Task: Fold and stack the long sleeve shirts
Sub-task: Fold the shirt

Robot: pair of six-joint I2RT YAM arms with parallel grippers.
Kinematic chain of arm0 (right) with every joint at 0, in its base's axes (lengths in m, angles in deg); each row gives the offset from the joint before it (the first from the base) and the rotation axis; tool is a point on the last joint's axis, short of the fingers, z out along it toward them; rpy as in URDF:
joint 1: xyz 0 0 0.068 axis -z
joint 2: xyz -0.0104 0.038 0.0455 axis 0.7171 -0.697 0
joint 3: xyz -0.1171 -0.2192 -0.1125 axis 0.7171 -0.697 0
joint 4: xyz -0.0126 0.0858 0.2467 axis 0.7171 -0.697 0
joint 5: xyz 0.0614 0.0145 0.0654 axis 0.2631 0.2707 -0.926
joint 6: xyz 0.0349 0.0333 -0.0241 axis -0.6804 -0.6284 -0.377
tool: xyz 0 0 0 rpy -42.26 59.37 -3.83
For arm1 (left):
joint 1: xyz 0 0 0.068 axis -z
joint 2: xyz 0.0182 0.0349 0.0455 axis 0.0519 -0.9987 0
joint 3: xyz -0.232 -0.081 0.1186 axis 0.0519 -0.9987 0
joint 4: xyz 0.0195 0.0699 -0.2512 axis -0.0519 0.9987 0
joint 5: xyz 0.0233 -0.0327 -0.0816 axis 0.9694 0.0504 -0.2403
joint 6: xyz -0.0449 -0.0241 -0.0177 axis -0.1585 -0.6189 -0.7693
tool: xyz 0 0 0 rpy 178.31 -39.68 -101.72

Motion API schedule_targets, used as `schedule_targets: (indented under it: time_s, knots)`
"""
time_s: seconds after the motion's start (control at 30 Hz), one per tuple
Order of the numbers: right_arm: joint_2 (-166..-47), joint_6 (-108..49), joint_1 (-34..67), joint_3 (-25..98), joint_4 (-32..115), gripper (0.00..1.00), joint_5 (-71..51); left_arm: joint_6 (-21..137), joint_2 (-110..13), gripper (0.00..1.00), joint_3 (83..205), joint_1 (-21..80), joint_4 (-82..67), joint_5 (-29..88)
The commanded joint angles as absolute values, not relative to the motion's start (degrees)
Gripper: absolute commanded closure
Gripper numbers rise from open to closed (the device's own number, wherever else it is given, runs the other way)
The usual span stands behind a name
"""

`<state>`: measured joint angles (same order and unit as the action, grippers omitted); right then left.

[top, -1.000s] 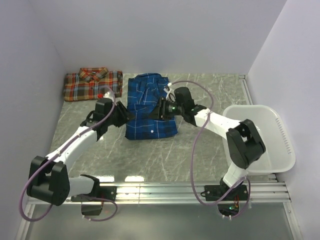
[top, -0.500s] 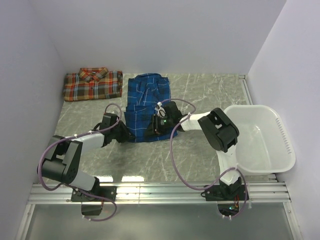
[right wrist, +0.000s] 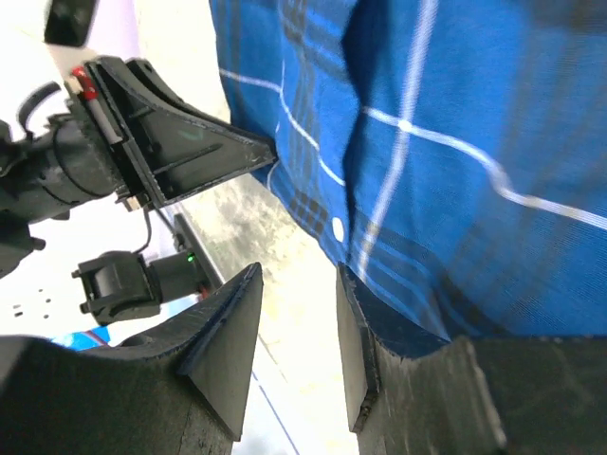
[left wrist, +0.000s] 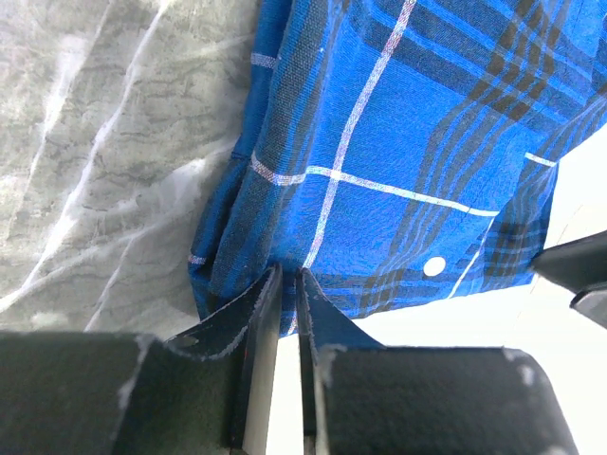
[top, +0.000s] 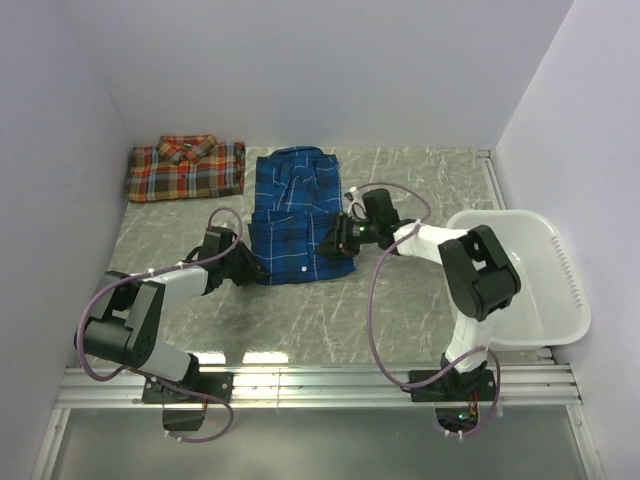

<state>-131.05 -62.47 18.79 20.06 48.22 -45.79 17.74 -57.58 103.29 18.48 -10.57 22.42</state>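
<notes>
Blue shirt lies mid-table, collar to the far side. Since a second ago your left tool has dropped from the shirt's left edge to its near-left corner and now pinches the hem fold there, fingers almost together. Your right tool has moved to the cloth's right edge, fingers partly open. Red shirt sits folded at the far left, apart from the blue one. Bare table runs along the near hem and right toward the basket.
</notes>
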Motion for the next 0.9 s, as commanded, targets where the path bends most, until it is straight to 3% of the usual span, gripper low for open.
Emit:
schedule_targets:
  time_s: [0.0,0.43,0.57,0.67,0.87]
  knots:
    - [-129.28,-58.12,21.02,16.53,43.31,0.55,-44.43,18.53,-57.59,0.81,104.33,18.09,-9.09,23.78]
    - [-129.30,-53.73,26.57,10.71,36.63,0.56,-38.82,18.18,-56.63,0.80,107.22,18.09,-5.49,24.49]
    - [-123.41,-52.49,26.48,14.05,35.22,0.56,-38.19,19.58,-52.33,0.73,112.49,18.09,0.39,25.89]
    - [-120.07,-55.99,26.48,16.95,39.68,0.56,-40.02,20.99,-50.21,0.64,118.03,18.01,2.60,27.29]
    - [-127.06,-62.59,26.13,27.12,55.05,0.55,-42.14,21.08,-59.60,0.64,128.75,16.78,-1.69,24.59]
